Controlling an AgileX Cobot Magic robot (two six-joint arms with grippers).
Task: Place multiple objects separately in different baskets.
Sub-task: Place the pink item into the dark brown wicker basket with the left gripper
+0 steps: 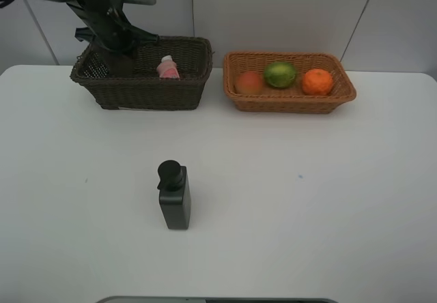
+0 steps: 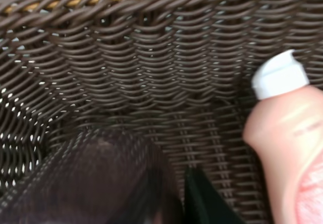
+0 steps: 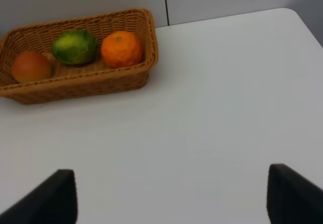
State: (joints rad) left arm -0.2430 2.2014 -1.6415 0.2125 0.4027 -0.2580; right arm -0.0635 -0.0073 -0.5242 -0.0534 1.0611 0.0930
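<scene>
Dark woven wicker basket (image 1: 143,84): the left gripper (image 2: 176,204), fingers closed on a translucent ribbed cup (image 2: 86,183), reaches inside beside a smooth pink bottle (image 1: 168,67). Right of it, the shallow tan basket (image 1: 290,99) holds three round fruits. In front stands a boxy black pump bottle (image 1: 174,195). Right gripper (image 3: 171,193): fingers wide, empty.

Dark brown basket (image 1: 153,88) — tight woven wicker, a tan strip along its rim in the left wrist view. Pink bottle (image 1: 168,69) with a white cap. Tan basket (image 1: 290,98) — light orange weave. Reddish-orange fruit (image 1: 249,82), green fruit (image 1: 280,74) mottled yellowish, bright orange (image 1: 317,82). Black pump bottle (image 1: 174,195). White table (image 1: 307,200). Translucent purplish-brown cup (image 2: 91,183), blurred.
</scene>
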